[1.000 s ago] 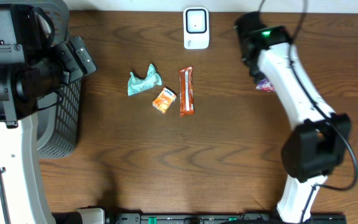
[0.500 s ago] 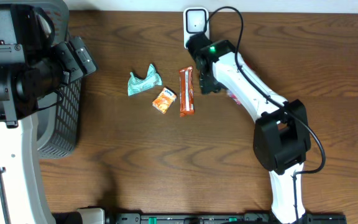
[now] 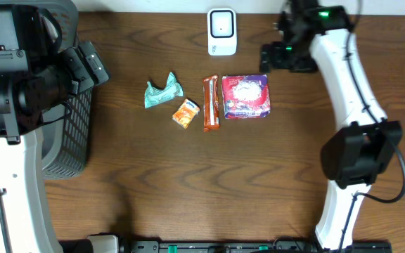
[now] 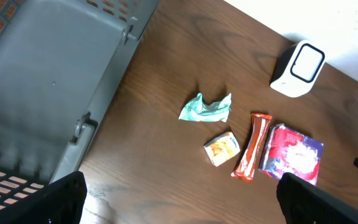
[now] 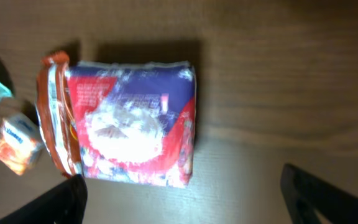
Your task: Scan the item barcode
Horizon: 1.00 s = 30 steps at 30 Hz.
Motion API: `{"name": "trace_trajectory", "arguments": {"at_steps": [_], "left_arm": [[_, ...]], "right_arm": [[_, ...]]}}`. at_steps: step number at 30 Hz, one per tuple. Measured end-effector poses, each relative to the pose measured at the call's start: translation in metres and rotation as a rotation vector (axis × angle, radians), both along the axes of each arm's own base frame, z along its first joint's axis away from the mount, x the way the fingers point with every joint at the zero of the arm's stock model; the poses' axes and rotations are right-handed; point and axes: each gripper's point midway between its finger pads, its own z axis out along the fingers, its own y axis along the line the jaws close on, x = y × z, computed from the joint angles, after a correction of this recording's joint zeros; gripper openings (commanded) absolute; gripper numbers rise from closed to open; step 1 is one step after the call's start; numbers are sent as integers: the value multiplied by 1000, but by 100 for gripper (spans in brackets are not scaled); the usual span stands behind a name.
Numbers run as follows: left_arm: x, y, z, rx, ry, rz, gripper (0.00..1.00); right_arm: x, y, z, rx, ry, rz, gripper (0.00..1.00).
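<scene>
The grey mesh plastic basket [image 3: 72,133] stands at the table's left edge, presumably to receive scanned goods. The red-and-purple foil packet [image 3: 246,97] lies flat, touching the orange bar wrapper [image 3: 211,103], near the white barcode scanner [image 3: 221,31]. My right gripper [image 3: 276,57] hovers off the packet's far right corner, jaws spread, holding nothing.

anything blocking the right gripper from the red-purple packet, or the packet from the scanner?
Nothing visible. The open right gripper faces the red-purple packet with nothing between. Only tabletop shows between packet and scanner. The orange bar lies along the packet's left edge, off that path.
</scene>
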Motion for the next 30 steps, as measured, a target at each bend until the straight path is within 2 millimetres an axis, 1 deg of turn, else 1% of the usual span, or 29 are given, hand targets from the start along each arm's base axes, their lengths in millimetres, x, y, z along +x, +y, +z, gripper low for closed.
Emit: {"name": "trace_trajectory", "arguments": {"at_steps": [2,4,5,7,9,11,13,14,15,16,17,18,19,20,26,28,30], "left_arm": [[0,0,0,0,0,0,98],[0,0,0,0,0,0,98],[0,0,0,0,0,-1,98],[0,0,0,0,0,0,98],[0,0,0,0,0,0,98],[0,0,0,0,0,0,98],[0,0,0,1,0,0,98],[0,0,0,0,0,0,98],[0,0,0,0,0,0,98],[0,0,0,0,0,0,98],[0,0,0,0,0,0,98],[0,0,0,0,0,0,98],[0,0,0,0,0,0,98],[0,0,0,0,0,0,98],[0,0,0,0,0,0,98],[0,0,0,0,0,0,98],[0,0,0,0,0,0,98]], "right_arm": [[3,-7,-16,88,14,-7,93],[3,-5,-33,176,24,-2,93],[3,-1,-41,220,22,8,92],[4,10,-58,305,7,32,86],[0,19,-73,362,13,39,83],[-4,26,-87,406,19,30,82],[-9,31,-100,433,31,17,83],[-13,34,-105,443,40,13,81],[-16,36,-110,450,45,13,76],[-18,39,-114,455,46,15,66],[-20,42,-118,460,52,15,53],[-24,45,-122,459,62,11,38],[-26,47,-124,459,73,2,14],[-29,49,-126,461,81,3,1],[-28,56,-118,507,104,-24,1],[-17,60,-106,529,79,-34,1],[3,63,-87,552,13,-38,1]]}}
